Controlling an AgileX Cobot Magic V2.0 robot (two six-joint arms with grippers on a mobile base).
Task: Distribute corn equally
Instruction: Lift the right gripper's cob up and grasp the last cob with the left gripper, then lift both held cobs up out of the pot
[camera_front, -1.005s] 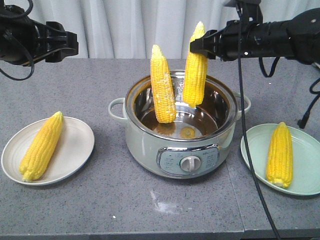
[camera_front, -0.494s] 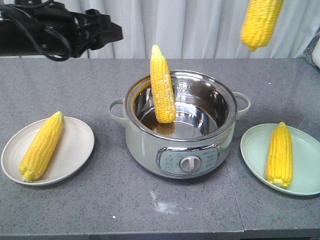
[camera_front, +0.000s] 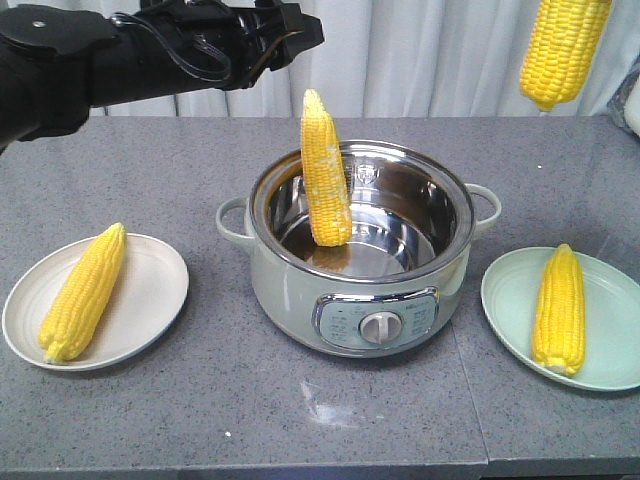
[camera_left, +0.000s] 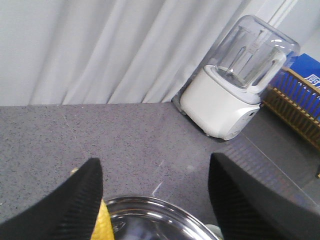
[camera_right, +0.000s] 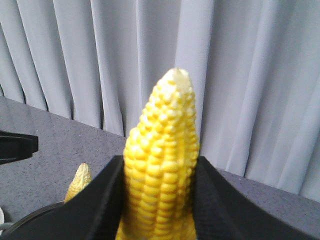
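While one cob (camera_front: 560, 50) hangs high at the front view's upper right, its top cut off by the frame, the right gripper (camera_right: 159, 210) is clamped on it, with a black finger (camera_right: 100, 200) pressed to each flank. A second cob (camera_front: 325, 185) stands nearly upright in the pot (camera_front: 290, 290), blunt end down and pointed tip rising above the rear left rim. A third cob (camera_front: 82, 292) lies on the cream plate (camera_front: 150, 300) left of the pot. A fourth cob (camera_front: 559, 310) lies on the green plate (camera_front: 610, 330) to its right. The left gripper (camera_front: 300, 32) hovers above and behind the pot's left side, jaws spread wide with nothing between them. Its wrist view shows the pot's rim below. On the grey counter (camera_front: 250, 420) behind, a white blender (camera_left: 235, 95) stands by the curtain (camera_left: 100, 50).
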